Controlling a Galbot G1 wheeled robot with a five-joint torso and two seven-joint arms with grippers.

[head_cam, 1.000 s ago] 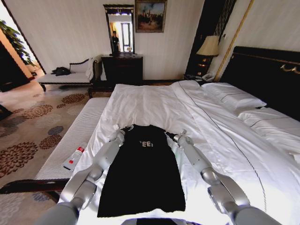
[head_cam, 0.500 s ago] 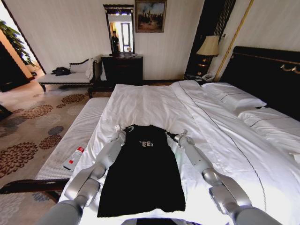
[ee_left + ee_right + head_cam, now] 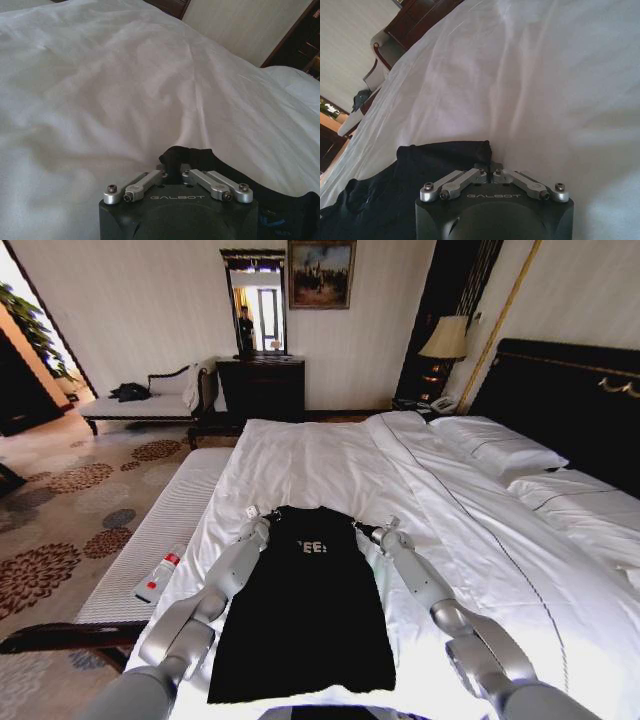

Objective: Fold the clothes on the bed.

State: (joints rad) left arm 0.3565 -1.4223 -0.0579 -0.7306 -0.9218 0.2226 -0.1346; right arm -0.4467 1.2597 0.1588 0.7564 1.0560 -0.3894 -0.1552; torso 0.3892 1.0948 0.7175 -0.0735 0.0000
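Black T-shirt lies flat on the bed, between both outstretched arms. Left gripper pinches the shirt's far corner on its side, fabric bunched between closed fingers; right gripper, reaching forward likewise, is clamped on the opposite corner.
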